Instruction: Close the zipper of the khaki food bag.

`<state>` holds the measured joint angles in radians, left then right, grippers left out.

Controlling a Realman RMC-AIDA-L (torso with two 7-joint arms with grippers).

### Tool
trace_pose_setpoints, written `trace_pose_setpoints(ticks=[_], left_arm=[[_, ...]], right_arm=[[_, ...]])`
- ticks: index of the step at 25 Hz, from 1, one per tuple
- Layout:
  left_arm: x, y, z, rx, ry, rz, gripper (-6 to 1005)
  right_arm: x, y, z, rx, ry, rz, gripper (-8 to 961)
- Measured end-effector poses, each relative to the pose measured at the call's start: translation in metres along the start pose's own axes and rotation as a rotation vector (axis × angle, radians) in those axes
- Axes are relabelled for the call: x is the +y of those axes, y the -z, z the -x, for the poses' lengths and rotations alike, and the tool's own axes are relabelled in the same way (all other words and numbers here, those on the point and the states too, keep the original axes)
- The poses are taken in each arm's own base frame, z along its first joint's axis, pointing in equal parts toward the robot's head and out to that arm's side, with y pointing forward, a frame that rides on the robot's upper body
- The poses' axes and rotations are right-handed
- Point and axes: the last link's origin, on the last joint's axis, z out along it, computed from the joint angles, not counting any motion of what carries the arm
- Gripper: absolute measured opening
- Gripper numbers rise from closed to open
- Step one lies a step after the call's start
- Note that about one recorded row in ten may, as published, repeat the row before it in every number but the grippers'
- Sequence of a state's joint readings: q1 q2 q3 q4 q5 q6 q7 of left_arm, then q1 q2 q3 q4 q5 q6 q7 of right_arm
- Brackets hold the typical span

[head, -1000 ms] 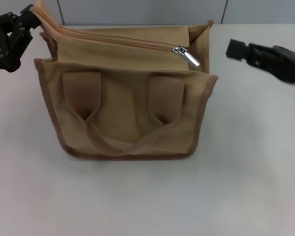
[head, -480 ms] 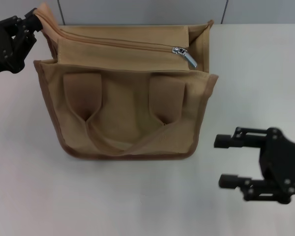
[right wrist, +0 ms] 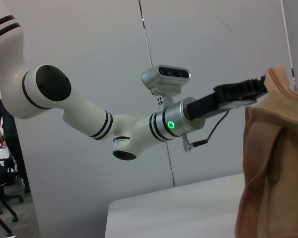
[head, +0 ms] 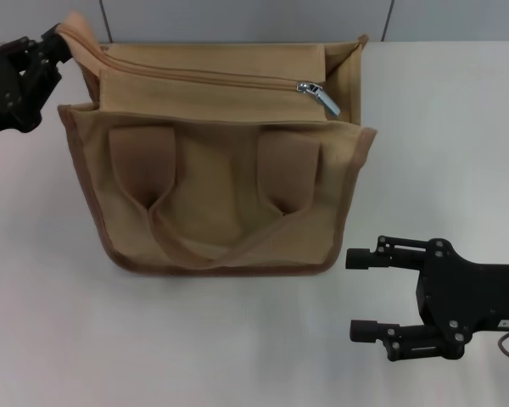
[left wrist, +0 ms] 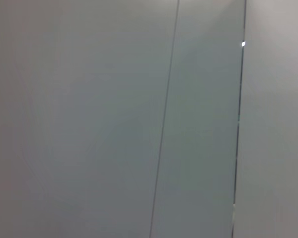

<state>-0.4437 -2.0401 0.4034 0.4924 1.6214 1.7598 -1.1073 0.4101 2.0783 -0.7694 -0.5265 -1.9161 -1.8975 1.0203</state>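
Note:
The khaki food bag (head: 220, 186) stands in the middle of the white table (head: 441, 153) in the head view, its handle side facing me. The zipper (head: 204, 75) runs along its top, and the silver slider (head: 310, 86) with its hanging pull tab sits near the bag's right end. My left gripper (head: 58, 38) is shut on the bag's raised top left corner. The right wrist view shows this grip (right wrist: 260, 85) beside the bag (right wrist: 273, 163). My right gripper (head: 352, 294) is open and empty, low over the table off the bag's front right corner, its fingers pointing left.
A grey wall (head: 237, 19) runs behind the table's far edge. The left wrist view shows only a wall panel (left wrist: 114, 119). In the right wrist view my white left arm (right wrist: 89, 114) reaches over the table (right wrist: 174, 208).
My right gripper has swung from the far right of the table down to the front right, close to the bag's corner. My left gripper has kept its hold on the bag's corner.

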Motion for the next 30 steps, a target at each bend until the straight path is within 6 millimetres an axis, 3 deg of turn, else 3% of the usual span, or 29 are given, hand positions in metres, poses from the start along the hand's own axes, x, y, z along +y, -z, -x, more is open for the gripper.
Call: trace_pose_setpoints(ticks=[7, 11, 13, 18, 20, 26, 27, 30], left_arm=[[-0.010, 0.017, 0.001, -0.131, 0.058, 0.005, 34], [-0.012, 0.033, -0.004, -0.176, 0.047, -0.001, 191], [-0.013, 0.063, -0.018, -0.217, 0.043, 0.010, 262], [-0.007, 0.083, -0.029, -0.220, 0.039, 0.048, 425], [0.004, 0.090, -0.034, -0.244, 0.059, 0.140, 667], [0.029, 0.072, -0.007, -0.374, 0.136, 0.340, 802], [0.041, 0.061, 0.005, -0.410, 0.158, 0.418, 824], [0.052, 0.051, 0.017, -0.430, 0.157, 0.479, 820]], right_arm=[[-0.005, -0.005, 0.004, -0.003, 0.012, 0.016, 776], [-0.006, -0.008, 0.005, -0.004, 0.012, 0.020, 777], [-0.009, -0.010, 0.005, -0.001, 0.013, 0.014, 777], [-0.012, -0.020, 0.004, -0.007, 0.014, 0.021, 777], [-0.014, -0.022, 0.004, -0.006, 0.011, 0.020, 777], [-0.016, -0.032, 0.003, -0.004, 0.000, 0.036, 776], [-0.016, -0.035, 0.001, 0.004, -0.007, 0.046, 776], [-0.015, -0.038, -0.001, 0.011, -0.015, 0.048, 776]])
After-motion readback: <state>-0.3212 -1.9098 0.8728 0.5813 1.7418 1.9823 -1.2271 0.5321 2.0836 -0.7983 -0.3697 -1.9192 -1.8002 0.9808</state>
